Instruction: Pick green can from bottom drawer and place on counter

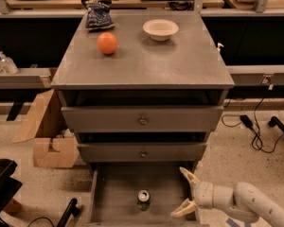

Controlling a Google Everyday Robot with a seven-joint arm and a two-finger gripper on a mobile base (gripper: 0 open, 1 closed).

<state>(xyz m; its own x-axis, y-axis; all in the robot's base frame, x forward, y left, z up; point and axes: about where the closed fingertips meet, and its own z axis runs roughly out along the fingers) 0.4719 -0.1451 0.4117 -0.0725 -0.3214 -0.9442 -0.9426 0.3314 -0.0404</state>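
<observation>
Below the table's (146,63) front-right corner, the claw (181,193) hung spread near the green can (143,199) in the bottom drawer (114,188); I reckoned it needed sliding left, straddling squarely.

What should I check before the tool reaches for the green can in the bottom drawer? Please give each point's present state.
1. The bottom drawer is pulled out: ok.
2. The green can stands upright, nothing on top: ok.
3. The tool is open: ok, fingers spread wide, right of the can, apart from it.
4. Drawer floor between tool and can is free: ok.
5. The tool clears the drawer's right wall: cannot tell.
6. The counter has a bare place: ok, in front of the orange ball and bowl.
</observation>
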